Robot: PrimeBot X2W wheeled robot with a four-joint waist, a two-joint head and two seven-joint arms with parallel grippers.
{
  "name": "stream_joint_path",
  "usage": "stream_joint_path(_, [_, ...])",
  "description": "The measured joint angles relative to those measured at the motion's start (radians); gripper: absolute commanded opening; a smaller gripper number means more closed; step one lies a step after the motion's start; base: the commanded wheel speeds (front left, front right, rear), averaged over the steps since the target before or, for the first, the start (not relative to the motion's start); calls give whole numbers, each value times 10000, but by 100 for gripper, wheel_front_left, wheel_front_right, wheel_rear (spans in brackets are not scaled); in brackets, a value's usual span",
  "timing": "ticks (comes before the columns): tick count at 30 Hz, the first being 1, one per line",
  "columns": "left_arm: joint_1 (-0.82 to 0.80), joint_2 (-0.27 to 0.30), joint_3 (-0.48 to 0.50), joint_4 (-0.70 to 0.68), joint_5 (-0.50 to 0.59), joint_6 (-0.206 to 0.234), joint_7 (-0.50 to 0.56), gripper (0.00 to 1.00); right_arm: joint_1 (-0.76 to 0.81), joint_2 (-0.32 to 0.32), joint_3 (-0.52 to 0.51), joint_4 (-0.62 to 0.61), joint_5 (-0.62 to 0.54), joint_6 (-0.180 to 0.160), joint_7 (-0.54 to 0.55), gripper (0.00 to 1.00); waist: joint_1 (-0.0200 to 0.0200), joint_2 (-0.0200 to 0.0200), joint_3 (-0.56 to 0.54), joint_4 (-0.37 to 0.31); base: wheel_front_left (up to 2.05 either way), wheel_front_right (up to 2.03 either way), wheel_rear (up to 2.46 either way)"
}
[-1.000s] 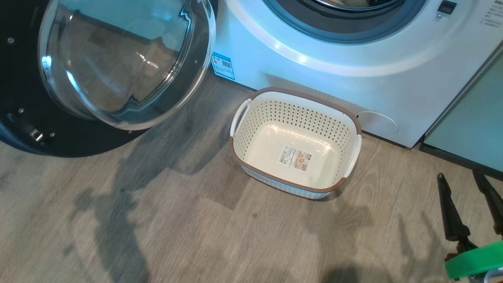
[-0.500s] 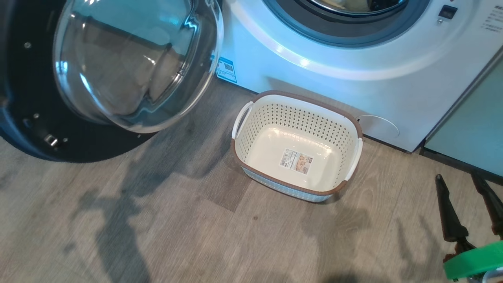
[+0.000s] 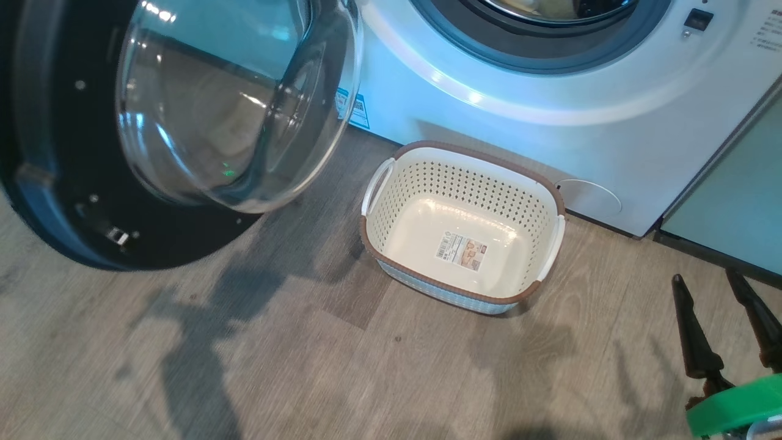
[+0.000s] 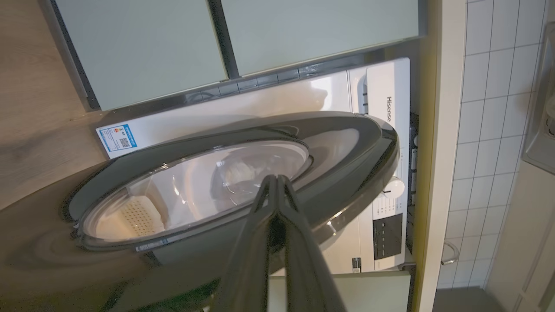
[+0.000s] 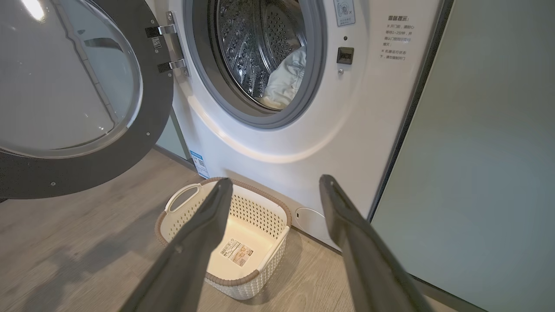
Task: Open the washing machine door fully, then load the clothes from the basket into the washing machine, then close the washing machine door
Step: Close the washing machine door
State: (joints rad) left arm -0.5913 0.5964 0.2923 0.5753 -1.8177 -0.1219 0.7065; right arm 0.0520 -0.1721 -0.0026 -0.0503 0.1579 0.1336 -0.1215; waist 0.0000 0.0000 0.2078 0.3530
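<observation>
The washing machine door stands swung out from the washing machine, hung on its hinge at the machine's left side, glass bowl facing the room. Inside the steel drum lie the clothes, a pale bundle low against the grey ring.

The basket sits on the wooden floor just in front of the machine's lower panel, upright, its bare bottom showing a printed label.

The left gripper has its two fingers pressed together with nothing between them. The tips point at the door's outer face, over the glossy black rim beside the glass; whether they touch it I cannot tell.

The right gripper holds its fingers spread wide and carries nothing. It hangs above the floor to the right of the basket, well apart from it, near the pale green cabinet.
</observation>
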Motion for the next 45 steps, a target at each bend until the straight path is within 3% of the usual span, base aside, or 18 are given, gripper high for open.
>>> stream_joint_path(21, [1449, -1450, -709, -3710, 52, 0, 1252, 0, -312, 194, 15, 207, 2, 0, -247, 100, 0, 0, 47, -508, 0, 0, 0])
stream_joint_path(33, [1445, -2119, -1026, -4730, 92, 2, 1361, 0, -668, 558, 52, 579, 2, 0, -721, 100, 0, 0, 247, -1628, 0, 0, 0])
stream_joint_path(45, [663, -2665, -1425, -4598, 1068, 0, 869, 0, -1128, 844, 326, 1070, 36, 0, -1135, 100, 1, 0, 455, -3078, 0, 0, 0])
